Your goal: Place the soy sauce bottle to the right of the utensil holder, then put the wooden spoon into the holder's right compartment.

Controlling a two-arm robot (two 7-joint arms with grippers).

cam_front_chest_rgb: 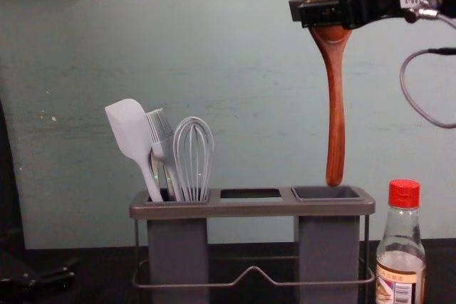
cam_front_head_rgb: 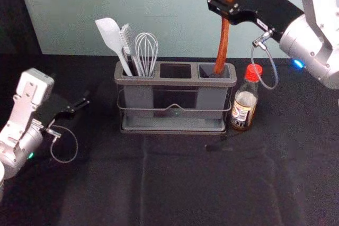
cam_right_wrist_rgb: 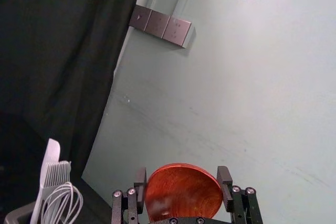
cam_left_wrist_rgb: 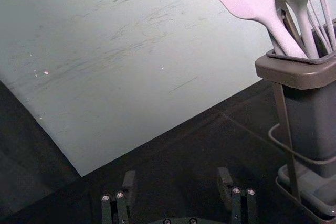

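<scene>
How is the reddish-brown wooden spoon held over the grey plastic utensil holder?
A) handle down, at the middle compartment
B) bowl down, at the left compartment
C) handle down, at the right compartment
C: the right gripper grips the spoon by its bowl, handle hanging at the right compartment.

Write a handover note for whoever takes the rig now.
Right gripper: shut on the bowl of the reddish-brown wooden spoon, handle down, its end just over the right compartment of the grey rectangular utensil holder.
Left gripper: open, idle, left of holder.
Done: red-capped glass soy sauce bottle upright, right of holder.
Left: lower spoon in, release.
</scene>
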